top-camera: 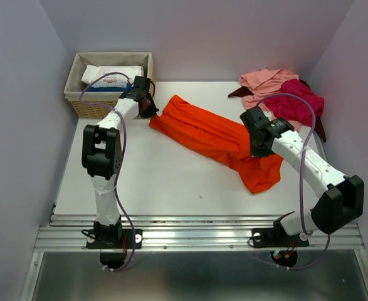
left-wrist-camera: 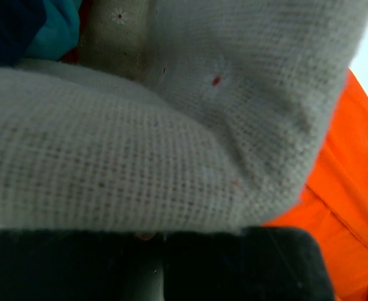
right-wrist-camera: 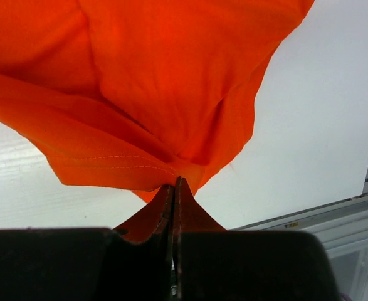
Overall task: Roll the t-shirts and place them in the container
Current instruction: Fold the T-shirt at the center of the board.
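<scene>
The right tool [right-wrist-camera: 174,183] is clamped shut on a fold of the orange-red t-shirt [top-camera: 202,133], which is spread diagonally across the counter [top-camera: 165,182]. The left tool [top-camera: 148,108] is closed at the shirt's far end beside the wicker basket [top-camera: 83,103]; whether cloth is pinched there cannot be told. A salmon-pink t-shirt [top-camera: 265,80] and a magenta t-shirt [top-camera: 299,100] are heaped at the far right corner.

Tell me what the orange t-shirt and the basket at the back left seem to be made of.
The orange t-shirt: thin, soft, matte cloth, probably cotton jersey; it drapes in folds and shows a stitched hem. The basket: woven wicker or straw, by its coarse weave.
</scene>
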`<state>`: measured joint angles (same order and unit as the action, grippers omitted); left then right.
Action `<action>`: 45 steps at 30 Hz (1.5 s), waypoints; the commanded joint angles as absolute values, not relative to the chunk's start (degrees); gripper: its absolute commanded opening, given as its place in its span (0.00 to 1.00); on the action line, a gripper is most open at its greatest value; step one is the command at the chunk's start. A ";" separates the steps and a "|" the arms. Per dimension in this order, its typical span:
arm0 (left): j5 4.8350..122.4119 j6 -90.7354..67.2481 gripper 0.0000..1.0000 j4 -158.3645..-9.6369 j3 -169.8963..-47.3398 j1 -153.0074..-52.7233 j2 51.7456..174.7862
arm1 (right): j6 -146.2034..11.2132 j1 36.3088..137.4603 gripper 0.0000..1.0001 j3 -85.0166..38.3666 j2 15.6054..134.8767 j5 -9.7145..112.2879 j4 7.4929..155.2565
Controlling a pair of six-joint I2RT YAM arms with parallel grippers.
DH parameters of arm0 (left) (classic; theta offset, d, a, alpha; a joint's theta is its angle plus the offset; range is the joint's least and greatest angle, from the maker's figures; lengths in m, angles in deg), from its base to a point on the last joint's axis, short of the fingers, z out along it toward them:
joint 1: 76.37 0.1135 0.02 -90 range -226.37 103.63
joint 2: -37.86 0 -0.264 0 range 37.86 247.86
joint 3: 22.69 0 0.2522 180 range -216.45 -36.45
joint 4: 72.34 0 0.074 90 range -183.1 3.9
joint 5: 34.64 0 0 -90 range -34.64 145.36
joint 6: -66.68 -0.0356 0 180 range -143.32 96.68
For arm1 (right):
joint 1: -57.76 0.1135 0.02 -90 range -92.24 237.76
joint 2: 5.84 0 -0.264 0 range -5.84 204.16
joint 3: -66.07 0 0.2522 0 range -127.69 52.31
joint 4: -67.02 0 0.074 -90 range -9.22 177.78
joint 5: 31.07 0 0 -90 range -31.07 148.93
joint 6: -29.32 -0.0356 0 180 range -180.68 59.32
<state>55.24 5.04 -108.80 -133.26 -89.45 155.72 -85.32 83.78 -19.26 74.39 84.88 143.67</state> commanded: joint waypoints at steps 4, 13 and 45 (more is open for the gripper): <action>55.10 3.84 0.00 -111.41 -142.69 -90.08 159.32 | -79.93 80.70 0.01 -23.63 77.65 84.68 138.00; 55.10 2.43 0.00 -113.09 -149.20 -91.31 164.68 | -77.29 77.80 0.01 -25.65 82.75 84.85 135.80; 49.92 1.81 0.00 -114.14 -147.88 -96.58 162.22 | -79.49 77.80 0.01 -22.66 78.71 85.29 137.03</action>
<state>51.85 2.98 -113.98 -142.16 -96.62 161.23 -78.70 78.07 -22.08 78.19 82.63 137.51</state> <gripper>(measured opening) 0.022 0.021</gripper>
